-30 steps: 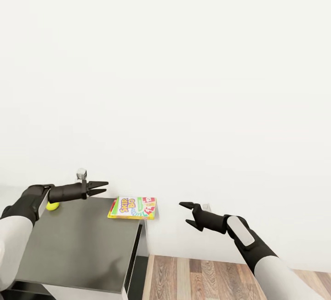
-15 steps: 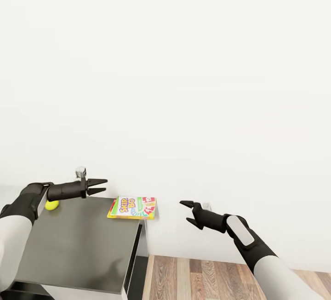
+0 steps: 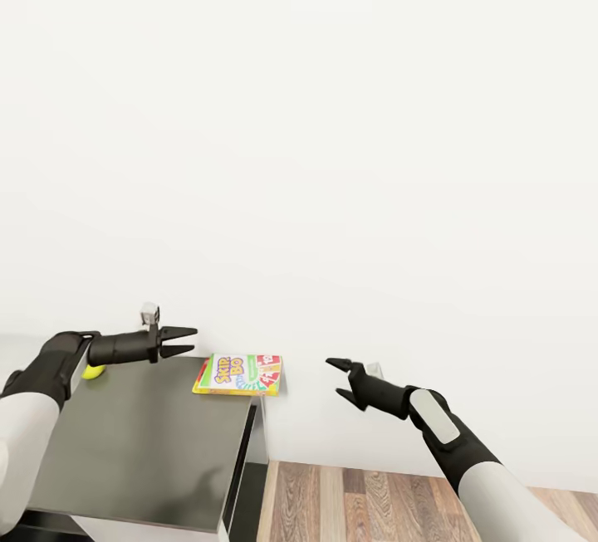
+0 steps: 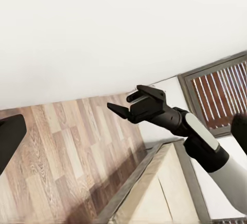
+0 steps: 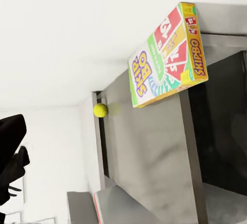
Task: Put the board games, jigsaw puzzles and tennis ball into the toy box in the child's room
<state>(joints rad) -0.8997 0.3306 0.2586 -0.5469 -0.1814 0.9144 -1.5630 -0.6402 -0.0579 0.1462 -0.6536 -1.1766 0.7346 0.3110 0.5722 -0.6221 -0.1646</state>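
Left claw is hovering open and empty above the counter's far edge. The tennis ball is sitting near the far left of the counter, partly hidden behind the left arm; the right wrist view is showing it by the counter's edge. The board game is lying flat at the far right corner, its edge hanging slightly past the counter. Right claw is hanging open, empty, beyond the counter's right side over wood floor.
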